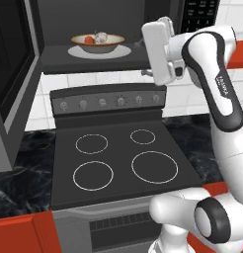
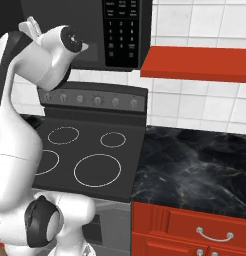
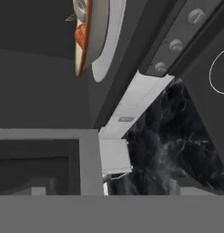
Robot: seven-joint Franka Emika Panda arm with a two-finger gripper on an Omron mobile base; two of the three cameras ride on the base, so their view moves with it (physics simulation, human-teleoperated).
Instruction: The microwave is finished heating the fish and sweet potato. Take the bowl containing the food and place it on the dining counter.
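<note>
the reach for the bowl (image 1: 98, 42) looks under way: it sits on the turntable (image 1: 121, 51) inside the open microwave (image 1: 89, 29), upper middle of the left base view, holding the sweet potato (image 1: 89, 39) and fish (image 1: 101, 36). the pincer (image 1: 147, 73), jaws wide apart and empty, hangs just right of the cavity, so next it likely must swing left to the bowl's rim.

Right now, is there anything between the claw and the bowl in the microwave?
No. In the left base view the claw hangs right of the bowl, with just bare microwave floor between them.

One bowl (image 1: 98, 42), one microwave (image 1: 24, 74), four stove rings (image 1: 154, 166)
</note>
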